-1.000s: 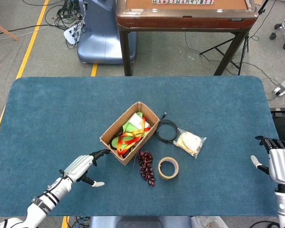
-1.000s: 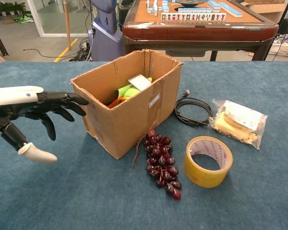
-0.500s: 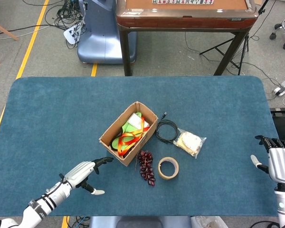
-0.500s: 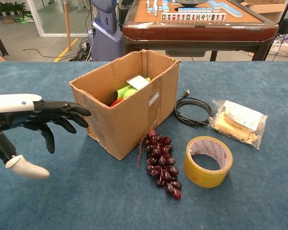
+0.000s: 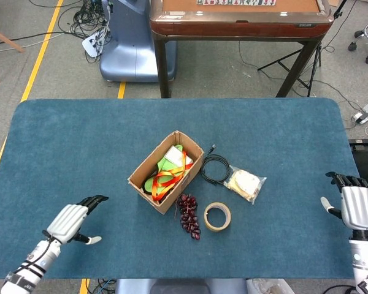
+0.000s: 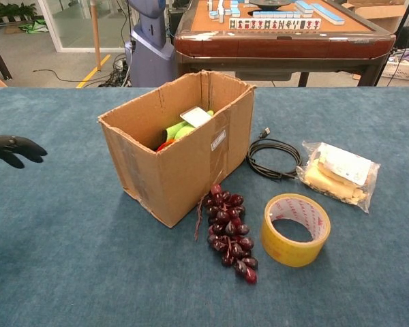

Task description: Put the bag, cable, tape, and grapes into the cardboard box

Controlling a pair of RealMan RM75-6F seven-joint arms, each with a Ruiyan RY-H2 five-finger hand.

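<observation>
the grapes (image 5: 189, 215), tape (image 5: 217, 216), cable (image 5: 214, 168) and bag (image 5: 245, 183) lie right of the cardboard box (image 5: 167, 171), all four still outside it; the empty, spread right hand (image 5: 356, 207) looks nearer them than the empty left hand (image 5: 69, 220).

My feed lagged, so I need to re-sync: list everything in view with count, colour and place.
cardboard box: 1, brown, table centre, open, holding green and orange items
grapes: 1 bunch, dark red, on table by box's near side
tape: 1 roll, yellow, right of grapes
cable: 1, black, coiled right of box
bag: 1, clear, pale contents, right of cable
table: 1, blue
left robot hand: white and black, open, near-left of table
right robot hand: open, right edge
</observation>
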